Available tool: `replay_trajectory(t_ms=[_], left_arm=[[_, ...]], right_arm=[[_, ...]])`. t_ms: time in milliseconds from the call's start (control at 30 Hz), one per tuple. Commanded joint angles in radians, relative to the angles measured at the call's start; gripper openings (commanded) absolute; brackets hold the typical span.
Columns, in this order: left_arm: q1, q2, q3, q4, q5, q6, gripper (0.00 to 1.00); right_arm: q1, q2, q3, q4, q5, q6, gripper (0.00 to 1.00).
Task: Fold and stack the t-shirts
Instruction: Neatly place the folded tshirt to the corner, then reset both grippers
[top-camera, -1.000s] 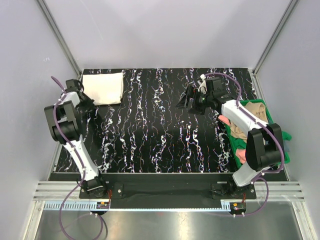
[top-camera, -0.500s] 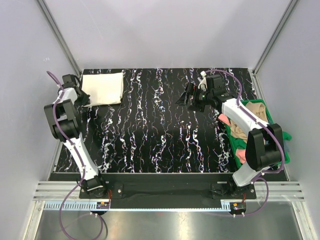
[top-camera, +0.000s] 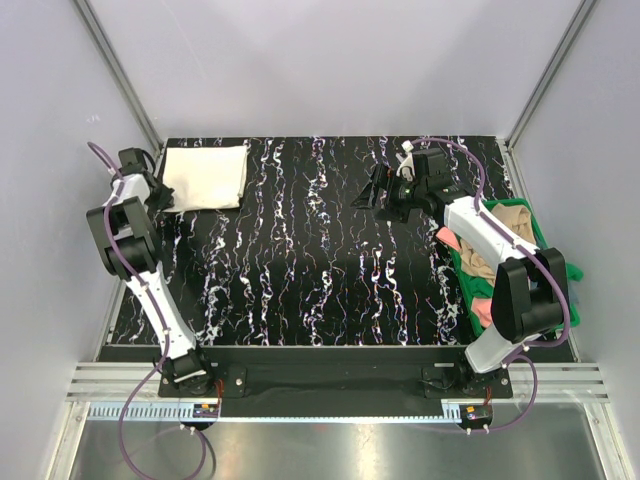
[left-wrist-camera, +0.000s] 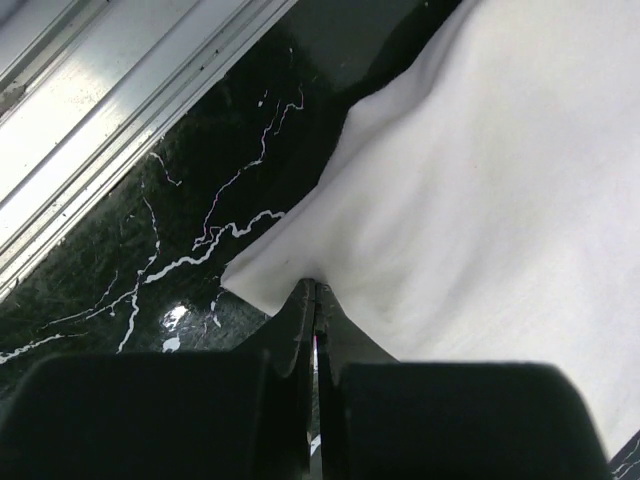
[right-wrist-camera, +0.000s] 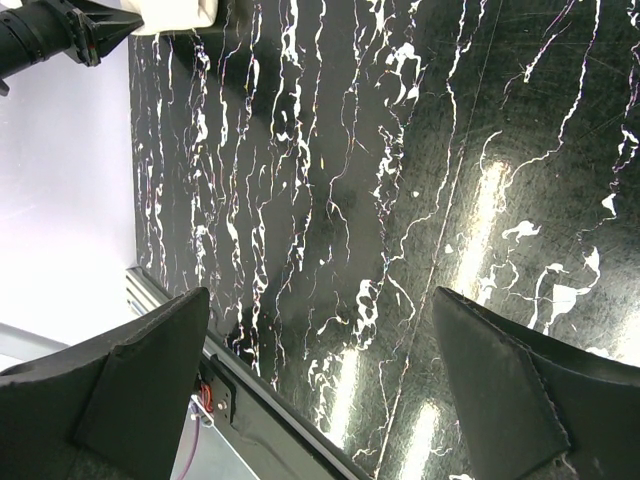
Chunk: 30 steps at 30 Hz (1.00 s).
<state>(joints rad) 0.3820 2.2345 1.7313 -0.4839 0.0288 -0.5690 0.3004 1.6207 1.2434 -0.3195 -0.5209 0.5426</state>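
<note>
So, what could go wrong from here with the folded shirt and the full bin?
1. The left gripper is shut right at the corner of the folded cream shirt. If a bit of cloth is caught, pulling away may open the fold.
2. In the green bin the tan shirt and the salmon shirt lie heaped together, so the open right gripper may drag out both at once.

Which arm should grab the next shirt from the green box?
Right, probably. The right pincer hovers open near the green box of shirts; the left pincer is shut beside the folded cream shirt, across the table.
</note>
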Motion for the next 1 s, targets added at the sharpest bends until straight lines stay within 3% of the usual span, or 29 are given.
replay_trajectory(t_ms=[0,200,367,467,600,667,800,900,933,967], left_arm=[[0.006,-0.007,0.047,0.008,-0.026,0.024,0.0],[0.006,-0.09,0.041,-0.027,-0.021,0.064,0.0],[-0.04,-0.281,-0.132,-0.025,0.029,0.078,0.0],[-0.104,-0.456,-0.269,-0.012,0.091,0.084,0.0],[-0.239,-0.819,-0.525,0.169,0.265,0.049,0.03],[-0.314,-0.91,-0.582,0.208,0.309,0.093,0.05],[-0.517,-1.082,-0.608,0.162,0.446,0.207,0.16],[-0.59,-1.171,-0.651,0.148,0.522,0.222,0.28],[-0.606,-1.191,-0.679,0.139,0.514,0.23,0.39],[-0.62,-1.222,-0.691,0.134,0.498,0.236,0.44]], right_arm=[[0.009,-0.025,0.05,0.02,-0.002,-0.009,1.0],[0.009,-0.061,0.019,0.008,-0.014,-0.001,1.0],[0.009,-0.114,-0.039,-0.061,0.031,-0.027,1.0],[0.008,-0.163,-0.058,-0.122,0.077,-0.043,1.0],[0.002,-0.214,0.042,-0.246,0.102,-0.064,1.0],[0.003,-0.24,0.068,-0.288,0.104,-0.069,1.0],[0.002,-0.327,0.061,-0.306,0.134,-0.058,1.0],[0.002,-0.372,0.036,-0.309,0.142,-0.044,1.0],[0.002,-0.384,0.028,-0.308,0.147,-0.038,1.0],[0.002,-0.395,0.012,-0.306,0.15,-0.033,1.0]])
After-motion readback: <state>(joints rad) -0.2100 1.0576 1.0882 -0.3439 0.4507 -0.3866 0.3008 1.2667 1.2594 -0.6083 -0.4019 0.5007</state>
